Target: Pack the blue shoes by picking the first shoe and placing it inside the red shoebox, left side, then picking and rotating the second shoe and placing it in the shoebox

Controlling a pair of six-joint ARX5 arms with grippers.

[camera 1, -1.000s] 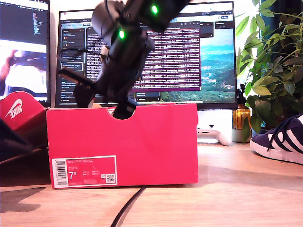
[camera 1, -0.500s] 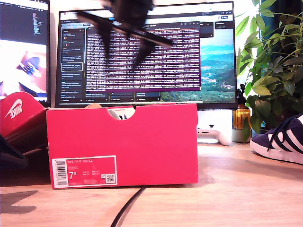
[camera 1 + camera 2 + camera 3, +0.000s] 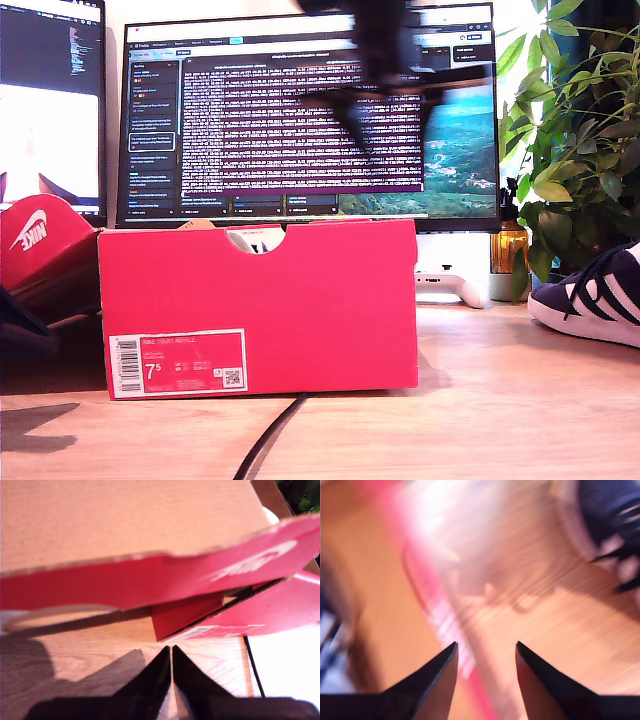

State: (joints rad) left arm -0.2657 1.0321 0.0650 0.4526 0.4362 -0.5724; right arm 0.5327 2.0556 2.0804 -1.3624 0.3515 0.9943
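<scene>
The red shoebox point(image 3: 260, 305) stands open on the table, its lid point(image 3: 35, 240) hinged back toward the exterior view's left. White lining of one blue shoe point(image 3: 255, 238) shows through the box's notch. Another blue shoe point(image 3: 595, 300) point(image 3: 612, 510) lies on the table at the exterior view's right edge. My second arm point(image 3: 385, 45) is a blur high above the box's right end in the exterior view. My second gripper point(image 3: 486, 647) is open and holds nothing. My first gripper point(image 3: 171, 652) is shut and empty, low over the table, facing the lid point(image 3: 150, 582).
Two monitors point(image 3: 310, 110) stand behind the box. A potted plant point(image 3: 575, 150) and a white controller point(image 3: 455, 285) are at the exterior view's right. A black cable point(image 3: 265, 440) runs forward from the box. A dark arm part point(image 3: 20, 325) sits under the lid.
My second arm has risen out of the shoebox and swung toward the exterior view's right, its gripper empty. A shoe's white lining now shows at the notch.
</scene>
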